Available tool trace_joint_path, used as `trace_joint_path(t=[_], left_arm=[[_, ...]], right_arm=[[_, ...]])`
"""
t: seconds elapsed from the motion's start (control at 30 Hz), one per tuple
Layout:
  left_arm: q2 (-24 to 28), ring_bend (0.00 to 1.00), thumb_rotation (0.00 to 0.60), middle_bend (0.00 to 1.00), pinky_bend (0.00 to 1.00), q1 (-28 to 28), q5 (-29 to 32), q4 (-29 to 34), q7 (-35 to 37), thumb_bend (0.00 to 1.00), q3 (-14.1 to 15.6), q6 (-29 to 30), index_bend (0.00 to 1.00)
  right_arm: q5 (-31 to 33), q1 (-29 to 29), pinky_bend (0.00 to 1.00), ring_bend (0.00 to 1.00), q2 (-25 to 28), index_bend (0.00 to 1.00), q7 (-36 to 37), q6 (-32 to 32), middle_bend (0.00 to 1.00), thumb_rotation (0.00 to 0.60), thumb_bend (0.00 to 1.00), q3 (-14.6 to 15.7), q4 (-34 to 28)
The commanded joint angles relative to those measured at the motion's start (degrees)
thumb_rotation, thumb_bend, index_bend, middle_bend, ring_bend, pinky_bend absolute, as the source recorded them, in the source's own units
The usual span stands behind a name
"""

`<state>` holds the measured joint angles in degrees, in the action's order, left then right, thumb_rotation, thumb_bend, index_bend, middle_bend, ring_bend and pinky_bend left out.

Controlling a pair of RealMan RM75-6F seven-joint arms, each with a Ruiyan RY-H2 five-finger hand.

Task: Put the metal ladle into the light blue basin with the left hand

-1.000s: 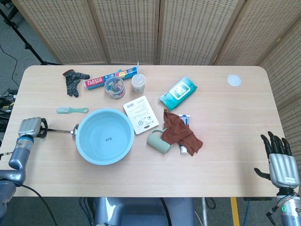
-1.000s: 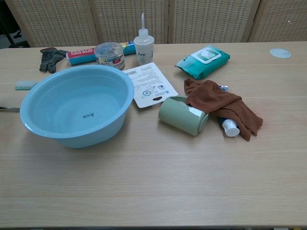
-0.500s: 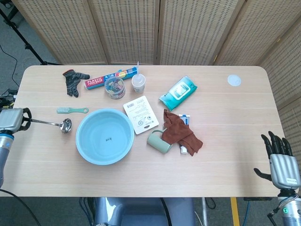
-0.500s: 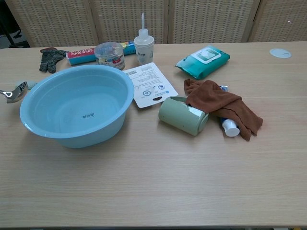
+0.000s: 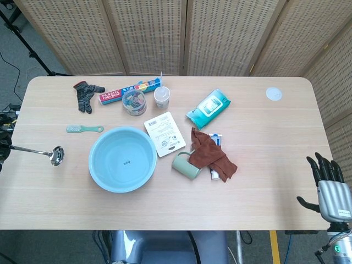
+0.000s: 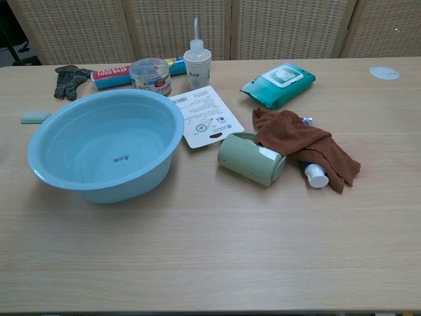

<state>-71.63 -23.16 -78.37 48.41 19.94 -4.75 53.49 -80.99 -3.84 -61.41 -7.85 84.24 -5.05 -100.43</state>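
I see the ladle (image 5: 41, 151) left of the basin (image 5: 122, 159), well apart (my left hand (image 5: 2, 147) barely shows; fingers' state unclear). My right hand (image 5: 329, 187) waits, fingers spread.

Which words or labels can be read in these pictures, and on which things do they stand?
"PLASTIC FOOD WRAP": on the red and blue box at the table's far side.
White card, green wipes pack, mark inside the light blue basin: print too small to read.
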Motion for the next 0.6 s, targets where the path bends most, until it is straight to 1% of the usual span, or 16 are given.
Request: trace_joint_path(t=[0.03, 0.1, 0.2, 0.27, 0.4, 0.47, 0.53, 0.6], left_arm=[[3.10, 0.90, 0.600, 0.93, 0.94, 0.80, -1.21, 5.45, 2.85, 0.54, 0.02, 2.37, 0.80], [5.91, 0.90, 0.600, 0.93, 0.94, 0.43, -2.64, 10.36, 4.45, 0.54, 0.00, 3.47, 0.80], [9.58, 0.90, 0.600, 0.93, 0.94, -0.60, -4.07, 17.10, 2.42, 0.54, -0.69, 5.20, 0.80], [11.98, 0.90, 0.600, 0.93, 0.94, -1.66, -4.07, 22.90, -1.50, 0.54, -1.61, 5.66, 0.80], [14.38, 0.90, 0.600, 0.93, 0.94, -4.35, -2.63, 32.08, -10.81, 0.54, -3.45, 4.44, 0.80], [14.68, 0.90, 0.600, 0.93, 0.94, -5.89, -1.09, 36.00, -15.67, 0.54, -4.43, 3.30, 0.80], [13.84, 0.90, 0.600, 0.93, 0.94, -7.72, 0.95, 39.87, -20.81, 0.54, -5.78, 2.63, 0.80], [12.73, 0.90, 0.600, 0.93, 0.94, -9.19, 2.90, 41.87, -25.32, 0.53, -6.34, 1.62, 0.80]], right_arm=[[0.07, 0.11, 0.00, 0.00, 0.28, 0.00, 0.41, 0.21, 0.00, 0.600, 0.00, -0.14, -0.19], [0.20, 0.22, 0.00, 0.00, 0.59, 0.00, 0.85, 0.38, 0.00, 0.600, 0.00, -0.28, -0.35], [0.14, 0.31, 0.00, 0.00, 0.99, 0.00, 1.50, 0.46, 0.00, 0.600, 0.00, -0.33, -0.61], [0.13, 0.34, 0.00, 0.00, 1.28, 0.00, 2.03, 0.46, 0.00, 0.600, 0.00, -0.40, -0.71], [0.46, 0.37, 0.00, 0.00, 1.79, 0.00, 3.05, 0.44, 0.00, 0.600, 0.00, -0.69, -0.76], [0.76, 0.41, 0.00, 0.00, 2.06, 0.00, 3.57, 0.44, 0.00, 0.600, 0.00, -0.88, -0.80], [0.97, 0.47, 0.00, 0.00, 2.41, 0.00, 4.32, 0.40, 0.00, 0.600, 0.00, -1.01, -0.95], [1.01, 0.52, 0.00, 0.00, 2.70, 0.00, 4.82, 0.37, 0.00, 0.600, 0.00, -1.05, -1.11]])
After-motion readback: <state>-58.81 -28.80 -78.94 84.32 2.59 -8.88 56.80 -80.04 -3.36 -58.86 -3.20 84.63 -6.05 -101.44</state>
